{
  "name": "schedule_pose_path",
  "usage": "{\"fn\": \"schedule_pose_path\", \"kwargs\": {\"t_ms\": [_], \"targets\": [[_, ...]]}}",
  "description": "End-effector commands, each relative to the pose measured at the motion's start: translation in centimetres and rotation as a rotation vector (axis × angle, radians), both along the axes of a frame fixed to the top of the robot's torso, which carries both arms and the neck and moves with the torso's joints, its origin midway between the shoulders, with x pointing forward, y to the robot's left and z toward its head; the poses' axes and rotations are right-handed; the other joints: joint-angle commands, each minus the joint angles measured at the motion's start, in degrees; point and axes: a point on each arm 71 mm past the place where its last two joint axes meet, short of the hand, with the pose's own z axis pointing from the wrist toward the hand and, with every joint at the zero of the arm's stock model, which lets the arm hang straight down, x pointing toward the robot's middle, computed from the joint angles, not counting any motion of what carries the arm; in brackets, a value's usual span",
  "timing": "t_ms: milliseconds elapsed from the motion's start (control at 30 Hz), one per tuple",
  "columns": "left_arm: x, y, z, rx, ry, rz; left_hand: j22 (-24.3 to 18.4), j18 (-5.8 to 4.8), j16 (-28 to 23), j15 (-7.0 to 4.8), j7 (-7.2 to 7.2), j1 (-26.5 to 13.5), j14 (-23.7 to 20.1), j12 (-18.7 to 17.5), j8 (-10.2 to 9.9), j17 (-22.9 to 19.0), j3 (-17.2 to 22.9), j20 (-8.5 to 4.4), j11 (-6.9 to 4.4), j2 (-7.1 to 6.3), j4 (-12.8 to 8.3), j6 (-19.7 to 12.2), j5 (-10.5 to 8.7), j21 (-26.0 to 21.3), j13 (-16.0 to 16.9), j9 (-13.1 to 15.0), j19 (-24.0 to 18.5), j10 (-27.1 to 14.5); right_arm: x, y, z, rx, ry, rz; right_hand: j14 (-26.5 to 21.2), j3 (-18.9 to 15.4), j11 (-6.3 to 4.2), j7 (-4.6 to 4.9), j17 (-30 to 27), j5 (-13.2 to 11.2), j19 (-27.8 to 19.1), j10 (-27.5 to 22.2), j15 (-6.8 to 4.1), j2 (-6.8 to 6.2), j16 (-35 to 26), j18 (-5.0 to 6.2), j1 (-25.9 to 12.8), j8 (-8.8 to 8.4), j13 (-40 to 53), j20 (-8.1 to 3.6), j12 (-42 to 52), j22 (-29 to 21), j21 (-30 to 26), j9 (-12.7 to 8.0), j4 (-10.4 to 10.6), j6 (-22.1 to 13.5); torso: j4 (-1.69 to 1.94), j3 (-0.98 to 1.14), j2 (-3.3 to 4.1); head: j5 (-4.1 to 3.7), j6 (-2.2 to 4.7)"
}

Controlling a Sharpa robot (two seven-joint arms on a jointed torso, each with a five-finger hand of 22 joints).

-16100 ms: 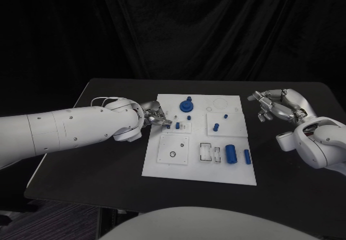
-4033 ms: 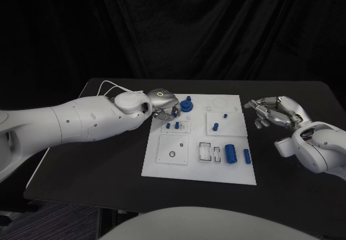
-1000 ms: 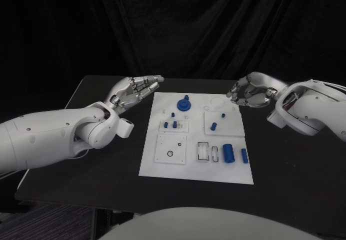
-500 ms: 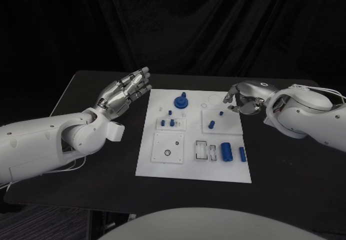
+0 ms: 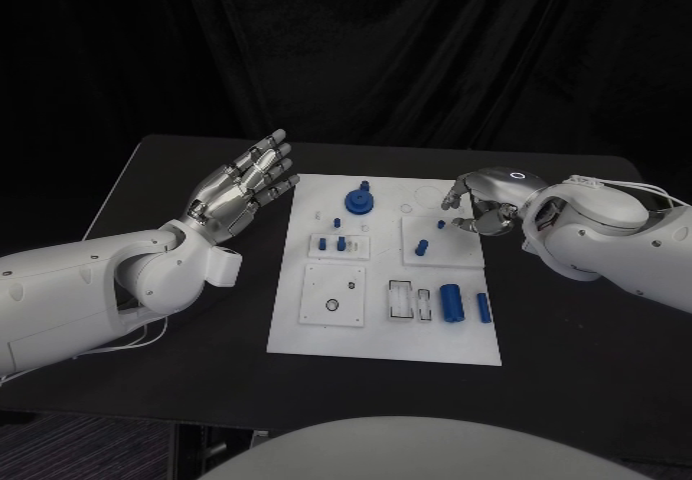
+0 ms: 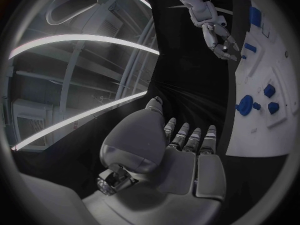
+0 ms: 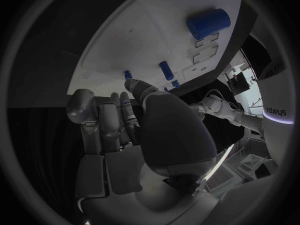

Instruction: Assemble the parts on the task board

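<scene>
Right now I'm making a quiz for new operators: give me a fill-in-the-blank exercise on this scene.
1. The left hand is raised beside the board, its fingers straight, holding ____.
2. The right hand reaches over the board's ____ edge.
3. The parts on the board, like the gear, are coloured ____.

Missing words: nothing; right; blue

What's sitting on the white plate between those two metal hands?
In the head view, between the left hand and right hand, the task board carries a round blue knob part.
</scene>
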Motion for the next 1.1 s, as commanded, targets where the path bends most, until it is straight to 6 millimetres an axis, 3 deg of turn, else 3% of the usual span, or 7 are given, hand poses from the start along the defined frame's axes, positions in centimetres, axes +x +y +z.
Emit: {"fn": "schedule_pose_path", "kwargs": {"t_ms": [33,267,300,467,733,767,1100], "targets": [[-0.1,0.4,1.1,-0.117,-0.133,0.022,0.76,1.01,0.23,1.02,0.09,0.52,0.4,-0.01,-0.33,0.19,0.07,1.12,0.72,0.14,-0.83,-0.27,0.77,0.12,0.02,-0.07,0.3,0.04,0.0,0.0,-0.3,-0.026,-0.008,-0.014,-0.43,0.38,0.11,0.26,-0.23,0.94,-0.55,-0.09,0.04,0.06,-0.32,-0.03,-0.63,-0.22,-0.17,-0.02,-0.31,4.42,-0.34,-0.03,-0.22,-0.21,0.16,-0.11,0.12,-0.21,-0.07],[0.0,0.4,1.0,-0.117,-0.13,0.019,1.82,1.48,0.44,1.55,-0.05,0.67,0.72,0.04,-0.36,0.3,0.13,2.06,1.1,0.31,-1.39,-0.52,1.3,0.46,0.04,-0.1,0.87,0.17,0.0,0.2,-1.0,-0.022,-0.002,-0.003,-0.65,0.47,0.16,0.29,-0.64,1.29,-0.71,0.15,0.09,0.08,-0.46,0.03,-0.89,-0.25,-0.27,0.03,-0.24,4.38,-0.59,0.0,-0.26,-0.14,-0.24,-0.13,-0.06,-0.02,-0.15],[0.0,0.4,1.0,-0.117,-0.129,0.019,2.03,1.6,0.52,1.67,-0.04,0.72,0.83,0.1,-0.36,0.33,0.17,2.24,1.22,0.36,-1.56,-0.55,1.43,0.55,0.06,-0.1,1.01,0.24,0.0,0.2,-1.1,-0.02,-0.003,0.0,-0.71,0.46,0.17,0.32,-0.76,1.24,-0.76,0.24,0.11,0.07,-0.51,0.04,-1.01,-0.26,-0.3,0.04,-0.2,4.36,-0.67,0.0,-0.24,-0.13,-0.19,-0.19,-0.08,-0.04,-0.15],[0.0,0.5,0.9,-0.117,-0.126,0.016,3.39,1.76,1.06,2.44,0.5,0.87,1.64,0.57,-0.27,0.57,0.44,2.76,2.13,0.6,-2.32,-0.14,2.17,1.13,0.15,-0.03,2.05,0.69,0.0,0.5,-1.6,-0.006,-0.008,0.019,-0.86,0.54,0.1,0.52,-1.11,0.46,-0.85,1.24,0.14,0.23,-0.64,0.09,-1.6,-0.42,-0.53,0.12,0.12,4.38,-0.85,0.03,-0.22,-0.22,-0.08,-0.08,0.02,-0.2,-0.15],[0.1,0.6,0.9,-0.114,-0.13,0.025,3.28,1.64,1.0,2.21,0.86,0.5,1.54,0.89,-0.15,0.52,0.28,2.69,2.39,0.54,-2.34,0.48,3.16,1.21,0.21,0.06,2.25,1.0,-0.1,0.9,-2.4,0.016,-0.002,0.045,-0.88,1.6,-0.31,0.91,-1.59,1.76,-0.76,3.7,-0.21,0.67,-0.79,0.13,-1.35,-0.23,-1.28,-0.12,0.21,4.5,-0.92,0.27,-0.93,0.32,-0.15,-0.04,0.14,-0.17,-0.15],[0.1,0.6,0.9,-0.114,-0.13,0.025,2.99,1.6,0.95,2.09,0.88,0.47,1.45,0.91,-0.15,0.49,0.25,2.64,2.4,0.49,-2.38,0.52,3.28,1.1,0.21,0.06,2.08,1.02,-0.1,1.0,-2.5,0.018,-0.002,0.047,-0.96,1.65,-0.33,0.94,-1.77,1.81,-0.82,3.79,-0.23,0.69,-0.86,0.15,-1.38,-0.21,-1.35,-0.14,0.15,4.47,-1.04,0.29,-0.94,0.36,-0.15,-0.12,0.07,-0.2,-0.15],[0.2,0.9,0.7,-0.096,-0.129,0.045,2.91,1.47,1.25,2.43,1.37,0.57,1.84,1.45,-0.08,0.63,0.42,2.7,2.95,0.45,-2.86,1.02,3.81,1.0,0.31,0.12,1.96,1.48,0.1,1.6,-2.8,0.034,0.002,0.064,-1.46,2.28,-0.5,1.06,-3.12,2.09,-1.25,4.91,-0.41,1.07,-1.5,0.34,-1.67,-0.36,-2.15,-0.33,-0.44,4.21,-2.01,0.36,-1.06,0.2,-0.17,-0.25,-0.02,-0.39,-0.15]]}}
